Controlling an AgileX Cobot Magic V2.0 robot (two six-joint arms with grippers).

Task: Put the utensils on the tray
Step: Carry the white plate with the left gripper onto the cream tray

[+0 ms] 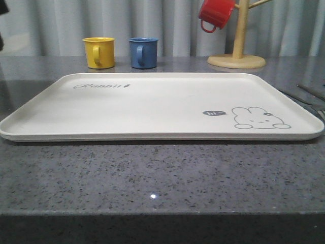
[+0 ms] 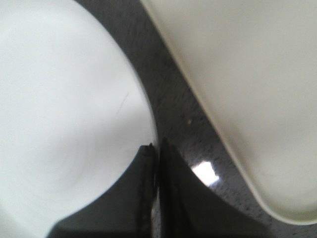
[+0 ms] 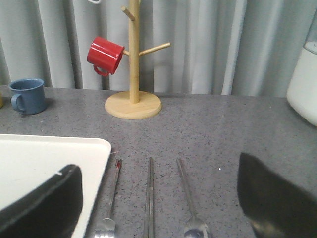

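Grippers over granite counter, right one holding nothing.
Right gripper (image 3: 158, 198) spread wide above three slim silver utensils (image 3: 148, 198) lying beside cream tray (image 3: 44, 158); left gripper (image 2: 157, 163) closed on rim of white plate (image 2: 59, 124).

A yellow mug (image 1: 98, 52) and a blue mug (image 1: 143, 52) stand side by side, apart, at the upper left of the front view on the grey speckled counter (image 1: 152, 178). At upper right a red mug (image 1: 215, 14) hangs tilted on a wooden mug tree (image 1: 237, 47) with a round base. Pale curtains (image 1: 162, 23) hang behind. A round white plate (image 2: 59, 124) fills the left of the left wrist view. At the right edge of the right wrist view stands a white object (image 3: 304, 84), possibly an appliance.
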